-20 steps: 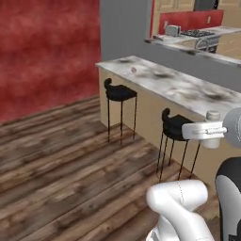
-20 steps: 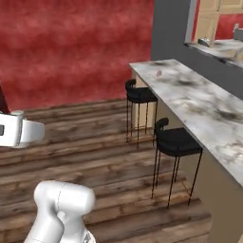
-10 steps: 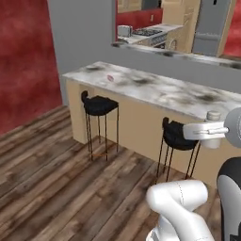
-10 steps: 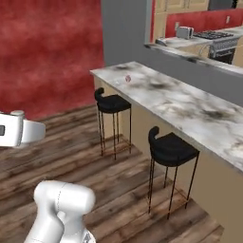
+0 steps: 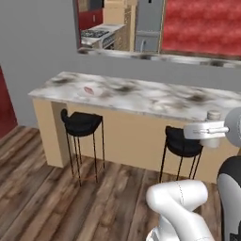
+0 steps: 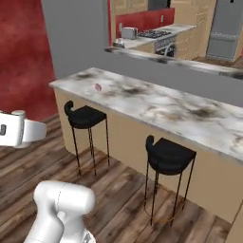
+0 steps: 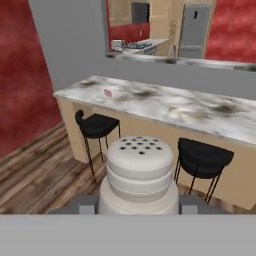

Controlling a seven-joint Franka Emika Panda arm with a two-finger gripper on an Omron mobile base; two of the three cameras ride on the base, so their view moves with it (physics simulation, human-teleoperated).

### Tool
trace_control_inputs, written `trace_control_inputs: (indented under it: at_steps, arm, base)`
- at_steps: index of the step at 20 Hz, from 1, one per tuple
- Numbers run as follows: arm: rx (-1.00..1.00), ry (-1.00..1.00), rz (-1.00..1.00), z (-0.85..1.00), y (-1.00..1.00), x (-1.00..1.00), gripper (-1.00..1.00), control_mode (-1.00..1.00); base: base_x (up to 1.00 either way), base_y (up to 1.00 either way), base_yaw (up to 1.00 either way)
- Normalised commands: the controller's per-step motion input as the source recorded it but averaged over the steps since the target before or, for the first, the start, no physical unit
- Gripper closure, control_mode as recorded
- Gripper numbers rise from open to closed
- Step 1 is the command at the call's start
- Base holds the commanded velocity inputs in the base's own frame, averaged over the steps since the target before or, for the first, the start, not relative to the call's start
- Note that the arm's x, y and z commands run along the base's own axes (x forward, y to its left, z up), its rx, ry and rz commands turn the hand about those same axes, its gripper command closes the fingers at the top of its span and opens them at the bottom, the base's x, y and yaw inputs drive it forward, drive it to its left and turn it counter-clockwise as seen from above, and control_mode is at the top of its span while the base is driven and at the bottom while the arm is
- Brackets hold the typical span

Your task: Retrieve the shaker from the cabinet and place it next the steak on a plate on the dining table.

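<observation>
Your shaker [image 7: 140, 172] is cut off low in the hand view: you see its perforated cap and upper body, the base hidden behind the grey band. The gripper [image 7: 138, 204] is clenched on it, one dark finger [image 7: 86, 205] showing at each side. In the left base view the shaker [image 5: 213, 128] stands upright, cap on top, long axis vertical, partly hidden by the hand, held close to you, well short of the table and a stool [image 5: 183, 142]. Toward the table's left end lies the plate [image 5: 89, 90], small and blurred, with the reddish steak [image 5: 88, 89] on it; its shape is hard to make out. A second stool [image 5: 82, 123] stands below that end.
</observation>
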Motion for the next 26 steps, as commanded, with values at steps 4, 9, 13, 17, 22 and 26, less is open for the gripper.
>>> trace_control_inputs:
  at_steps: [4,9,13,17,22,26]
  arm:
    - [0.0,0.0,0.0,0.0,0.0,0.0,1.0,1.0]
    - [0.0,0.0,0.0,0.0,0.0,0.0,1.0,1.0]
    - [0.0,0.0,0.0,0.0,0.0,0.0,1.0,1.0]
    - [0.0,0.0,0.0,0.0,0.0,0.0,1.0,1.0]
    - [0.0,0.0,0.0,0.0,0.0,0.0,1.0,1.0]
    - [0.0,0.0,0.0,0.0,0.0,0.0,1.0,1.0]
  base:
    - [0.44,1.0,-0.38]
    - [0.4,1.0,-0.39]
    - [0.55,1.0,-0.33]
    - [0.66,1.0,-0.32]
    - [0.51,0.38,-0.11]
    - [0.86,-0.01,0.0]
